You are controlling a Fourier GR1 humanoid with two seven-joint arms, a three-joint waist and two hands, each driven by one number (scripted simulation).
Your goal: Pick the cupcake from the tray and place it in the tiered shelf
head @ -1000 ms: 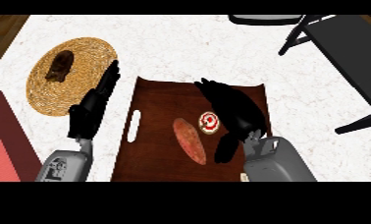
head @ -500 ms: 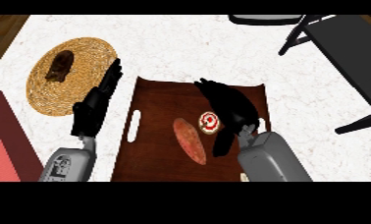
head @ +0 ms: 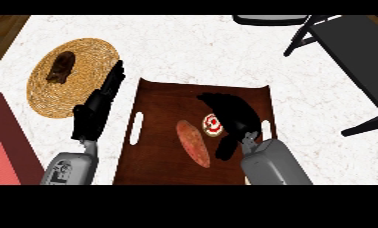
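Cupcake on dark wooden tray as robot's right hand closes in over it

Cupcake (head: 212, 124), small and round with white frosting and a red swirl, sits on the dark brown rectangular wooden tray (head: 159, 122), just right of a long reddish sweet potato and under the right hand (head: 235, 114). That black hand arches over the cupcake, fingers bent around its far side without clearly pinching it. Compared with a second ago the forearm has slid slightly to the left, suggesting the grasp is being settled; lifting is not yet done. Left of the tray, the left hand (head: 100, 104) rests with fingers straight, beside a round woven straw mat (head: 88, 59) bearing a dark brown lump (head: 60, 67). No writing or labels are legible.
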